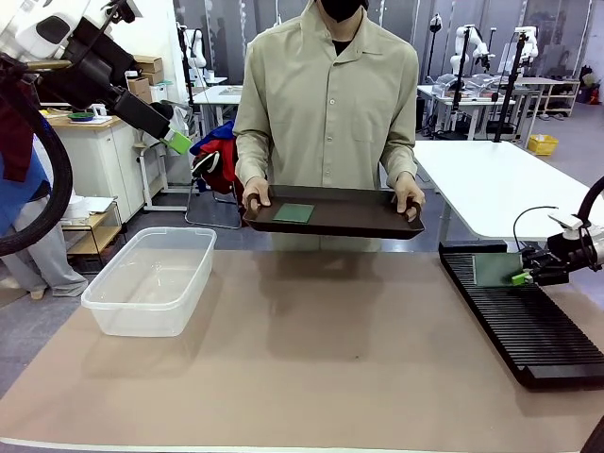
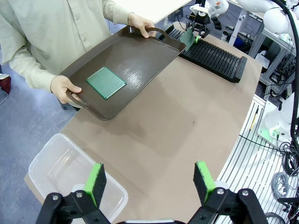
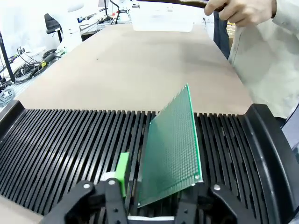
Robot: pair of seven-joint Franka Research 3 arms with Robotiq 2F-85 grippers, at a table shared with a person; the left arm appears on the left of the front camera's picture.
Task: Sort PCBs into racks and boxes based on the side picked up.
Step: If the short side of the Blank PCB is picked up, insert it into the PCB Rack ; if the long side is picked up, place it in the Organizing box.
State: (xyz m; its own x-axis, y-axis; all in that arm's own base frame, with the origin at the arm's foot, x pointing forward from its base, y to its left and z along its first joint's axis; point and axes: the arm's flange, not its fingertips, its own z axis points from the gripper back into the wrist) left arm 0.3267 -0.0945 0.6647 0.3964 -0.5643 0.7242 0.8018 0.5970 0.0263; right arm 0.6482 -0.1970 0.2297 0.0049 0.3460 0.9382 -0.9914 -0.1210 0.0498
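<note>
One PCB (image 3: 170, 149): tilted in rack (image 3: 70, 140) slot.
Second PCB (image 2: 106, 82): flat on tray (image 2: 140, 56), left of rack.
Right tool (image 1: 522, 276): parted around rack's PCB.
Left tool (image 2: 149, 182): wide, empty.

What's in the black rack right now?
One green board stands tilted in a slot near the far end of the rack; the other visible slots hold nothing. The slots right behind the board are covered, so I can't check those.

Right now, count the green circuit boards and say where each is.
2. One PCB lies flat on the brown tray the person holds; the other PCB stands tilted in the black rack. None seems hidden.
</note>
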